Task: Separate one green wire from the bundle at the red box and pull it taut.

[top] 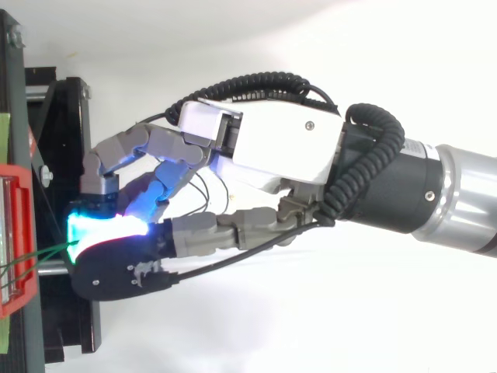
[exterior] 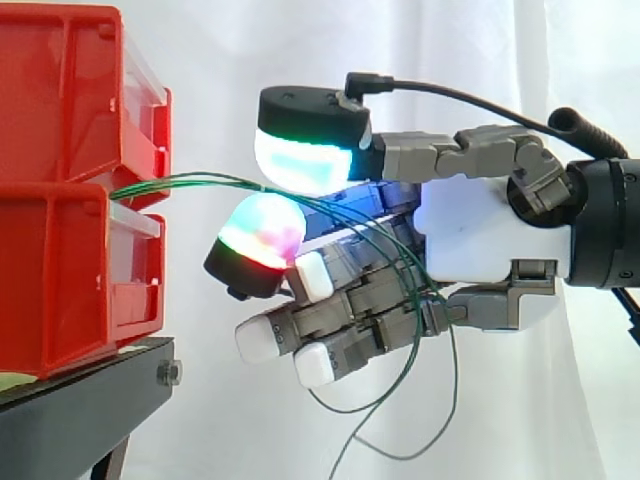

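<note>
Clerk: State of the hand?

Inspector: The hand [exterior: 480, 225] was closed. Two glowing pads [exterior: 300, 160] pinched the green wires [exterior: 190, 181] just right of the red bins [exterior: 60, 280], and slack looped below the palm.

Clerk: Handling?

Inspector: Judged thin, light, springy and slippery. One strand was best nipped pad to pad, close to the bins, then drawn right gently.

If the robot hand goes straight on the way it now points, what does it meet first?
Probably the fronts of the stacked red bins, close ahead of the robot hand; only the green wires cross the gap.
</note>
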